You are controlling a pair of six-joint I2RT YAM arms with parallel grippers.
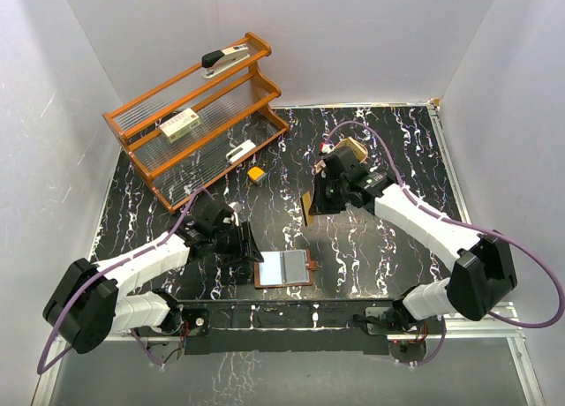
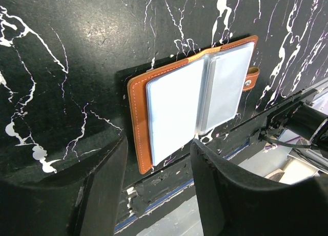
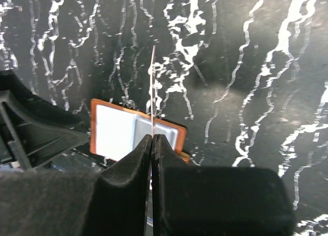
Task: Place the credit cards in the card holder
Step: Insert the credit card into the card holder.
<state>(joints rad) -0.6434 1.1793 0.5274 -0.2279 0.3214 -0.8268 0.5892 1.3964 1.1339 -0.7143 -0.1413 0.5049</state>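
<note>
Right wrist view: my right pincer [image 3: 152, 139] is clenched on one edge of a credit card [image 3: 153, 87], seen edge-on. I judge it light, stiff and slick, so an edge grip suits. The card holder [image 3: 134, 134] lies open on the tabletop [image 3: 246, 66] nearby. My left pincer [image 2: 159, 143] hangs released beside it.

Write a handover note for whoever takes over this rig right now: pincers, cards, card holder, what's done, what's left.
Left pincer: open, empty, at the card holder's left edge.
Right pincer: shut on one credit card, held on edge above the table, beyond the holder.
Card holder: lying open, pockets up, by the near table edge.
Done: holder open, one card picked up.
Left: slot that card into a pocket. No other cards in view; I cannot tell whether the pockets hold any.
</note>
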